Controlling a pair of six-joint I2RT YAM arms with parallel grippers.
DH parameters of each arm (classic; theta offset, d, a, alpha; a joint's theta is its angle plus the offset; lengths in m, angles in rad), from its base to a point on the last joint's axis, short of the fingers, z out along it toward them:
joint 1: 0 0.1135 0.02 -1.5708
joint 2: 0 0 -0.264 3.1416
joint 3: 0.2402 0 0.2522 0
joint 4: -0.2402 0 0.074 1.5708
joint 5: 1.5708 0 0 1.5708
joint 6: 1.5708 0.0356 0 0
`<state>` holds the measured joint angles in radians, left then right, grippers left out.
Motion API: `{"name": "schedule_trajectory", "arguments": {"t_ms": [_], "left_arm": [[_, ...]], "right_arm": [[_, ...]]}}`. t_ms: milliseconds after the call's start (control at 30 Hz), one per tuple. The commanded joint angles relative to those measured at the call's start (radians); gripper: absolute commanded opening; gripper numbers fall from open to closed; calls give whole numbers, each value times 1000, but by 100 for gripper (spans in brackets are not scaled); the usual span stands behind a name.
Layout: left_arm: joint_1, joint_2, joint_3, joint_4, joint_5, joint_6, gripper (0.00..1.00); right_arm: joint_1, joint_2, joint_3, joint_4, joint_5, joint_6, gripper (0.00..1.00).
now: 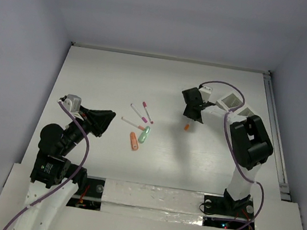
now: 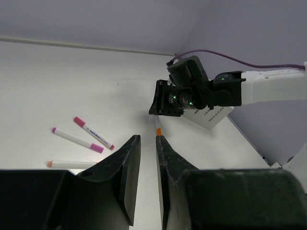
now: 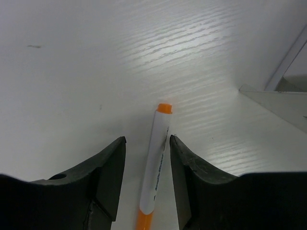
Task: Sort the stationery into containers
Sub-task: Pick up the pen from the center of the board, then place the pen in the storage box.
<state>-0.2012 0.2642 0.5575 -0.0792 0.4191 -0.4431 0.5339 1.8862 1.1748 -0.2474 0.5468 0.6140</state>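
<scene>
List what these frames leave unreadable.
Top view: thin white orange-tipped pen mostly under the right jaws; one tip shows.
Right wrist: that pen's near end cut by the bottom edge.
Top view: white plastic organiser box partly behind right arm; contents too small.
Left wrist: stubby orange marker, stubby mint-green marker unseen, probably behind left jaws.

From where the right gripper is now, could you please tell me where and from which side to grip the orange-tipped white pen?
Take the orange-tipped white pen by the middle of its white barrel, coming down from above. It lies flat on the table, lengthwise in the gap of the right gripper. The jaws stand open on either side, so closing across its slim width should do.
</scene>
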Motion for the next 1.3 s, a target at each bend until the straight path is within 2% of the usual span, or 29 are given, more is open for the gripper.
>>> {"name": "schedule_trajectory", "arguments": {"t_ms": [0,133,233,367,400,500,633,767,900,1067,1267], "left_arm": [[-3,-8,24,50,17,3,16],[-3,-5,24,53,21,1,16],[-3,-8,24,52,21,3,16],[-3,-2,25,48,20,4,16],[-3,-2,25,48,20,4,16],[-3,-3,25,48,20,4,16],[-3,4,25,52,26,4,16],[-3,6,24,55,24,4,16],[-3,-2,24,55,24,3,16],[-3,-6,24,53,24,3,16],[-3,-10,24,55,23,1,16]], "right_arm": [[-23,10,23,-18,1,44,47],[-43,36,19,-7,-34,52,47],[-43,73,34,-9,-62,55,42],[-43,94,42,2,-93,58,25],[-43,93,39,5,-94,58,14],[-43,53,-16,60,-93,53,0],[-43,-88,-87,132,-77,24,0],[-43,-321,-122,189,-29,-71,0],[-43,-444,-69,204,124,-221,0],[-182,-432,41,223,168,-377,0],[-253,-330,108,321,286,-540,0]]}}
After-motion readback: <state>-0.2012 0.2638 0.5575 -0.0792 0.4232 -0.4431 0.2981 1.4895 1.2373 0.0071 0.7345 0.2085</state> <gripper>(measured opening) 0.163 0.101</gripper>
